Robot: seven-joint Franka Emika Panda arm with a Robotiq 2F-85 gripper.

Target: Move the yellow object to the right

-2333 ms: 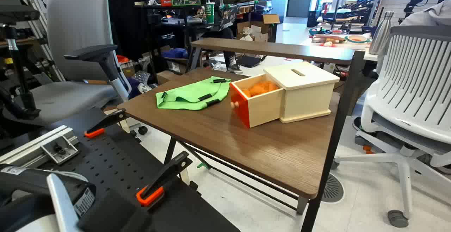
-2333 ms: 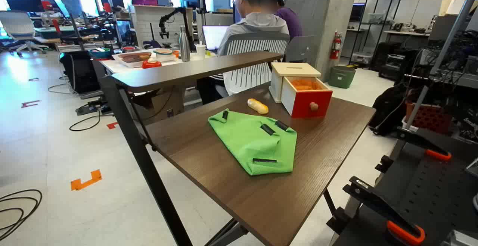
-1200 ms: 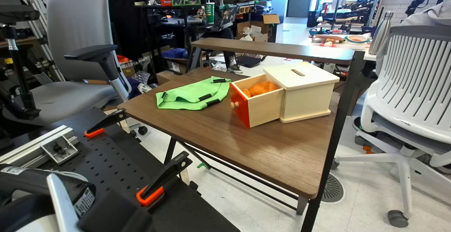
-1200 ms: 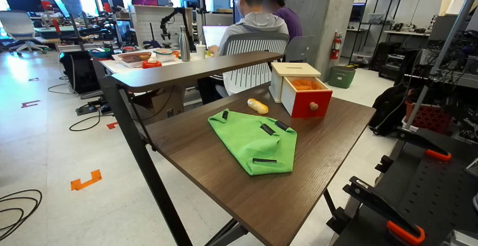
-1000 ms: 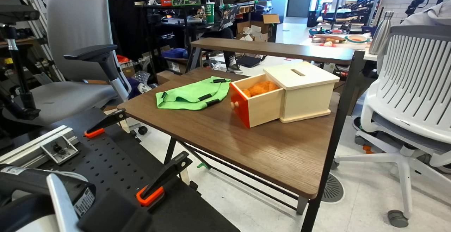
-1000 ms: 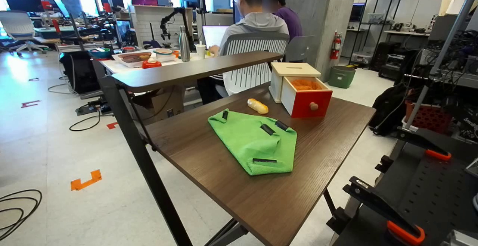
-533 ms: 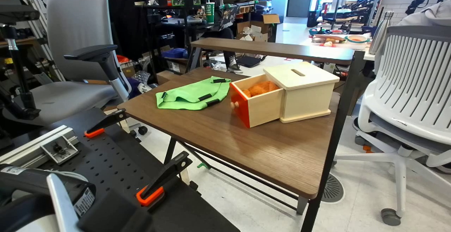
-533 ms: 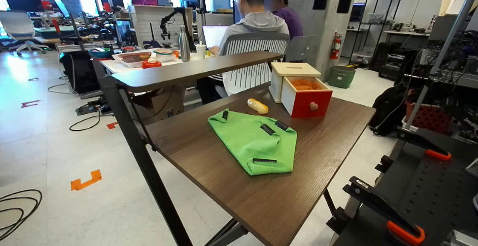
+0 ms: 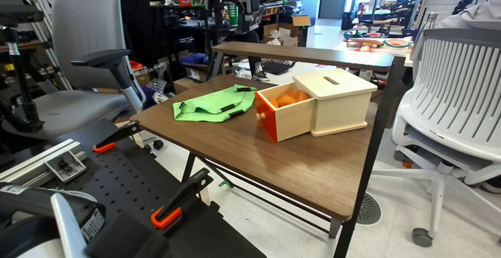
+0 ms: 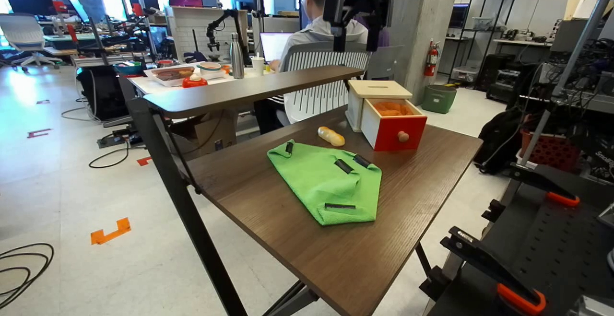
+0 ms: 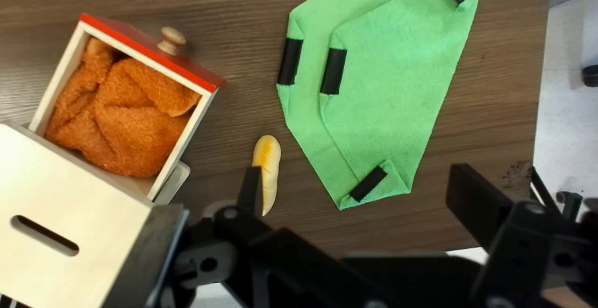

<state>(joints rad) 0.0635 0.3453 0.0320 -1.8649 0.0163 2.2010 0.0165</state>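
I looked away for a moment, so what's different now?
The black two-fingered robot gripper came down into both exterior views, open, holding nothing. The white slatted chair shifted left in an exterior view. The elongated yellow lump, bright green cloth and pale wooden box stayed put.

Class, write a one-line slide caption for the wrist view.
Open gripper above the table, where a yellow object lies between a green cloth and an open drawer.

On the brown table point(image 10: 407, 181) a green cloth point(image 10: 324, 177) with black strips point(image 11: 334, 71) is lying, and near it a pale wooden box point(image 9: 342, 113) is standing with its red-fronted drawer point(image 9: 295, 119) open. Inside this drawer an orange cloth point(image 11: 133, 116) is resting crumpled. Beyond the table, a green bin point(image 10: 439, 99) is standing.
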